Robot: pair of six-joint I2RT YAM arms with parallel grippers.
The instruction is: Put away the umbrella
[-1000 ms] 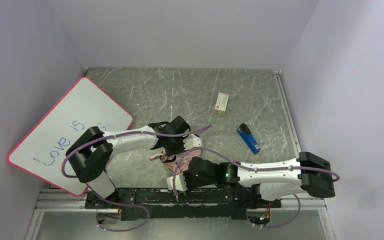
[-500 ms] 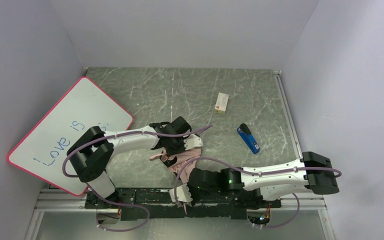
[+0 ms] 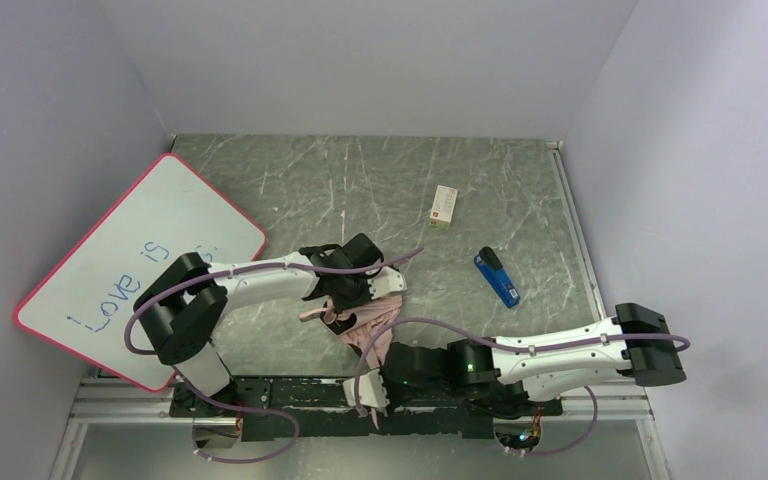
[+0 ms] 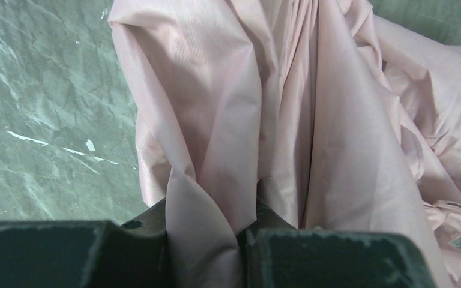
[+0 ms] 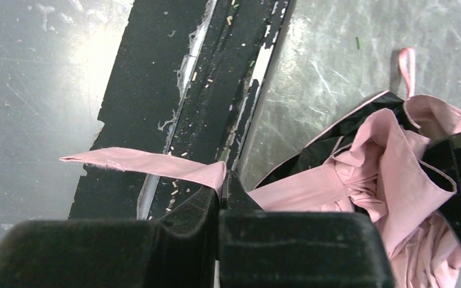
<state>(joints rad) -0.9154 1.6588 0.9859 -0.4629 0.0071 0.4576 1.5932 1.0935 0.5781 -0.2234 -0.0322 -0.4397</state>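
Step in hand, as I read it: bundling the canopy & tightening the tie before stowing. The umbrella (image 3: pixel 368 326) lies crumpled on the desk (image 3: pixel 380 190), near the front edge, approx. mid-width, between the two arms.

Left fingers (image 4: pixel 96 252) are closed on a pleat of pink fabric. Cloth is squeezed in the narrow gap between them, w/ more folds draped over the right-hand tip. They pin the far end of the bundle.

Right fingers (image 5: pixel 300 252) are pressed together on the strap (image 5: pixel 138 161). They pinch it just short of its free end, which sticks out flat over the black rail (image 5: pixel 156 90) at the front of the desk. From the pinch the strap runs back to the canopy & looks fairly taut.

Next move, my guess: carry the strap round the gathered cloth & fasten it. That calls for the left side to hold firm so the bundle doesn't slide, & for the right to swing over w/o losing its thin grip. Risk: the strap slips out, or loose folds spill.

Looks: pale pink outer face, thin & slippery-looking, deep soft creases, not rolled tidy yet. Black inner face shows at the edge in the right wrist view, plus a small pink loop at the top. Handle & ribs: can't make out.

The whiteboard (image 3: pixel 140 260) leans at far left, well apart, not involved.
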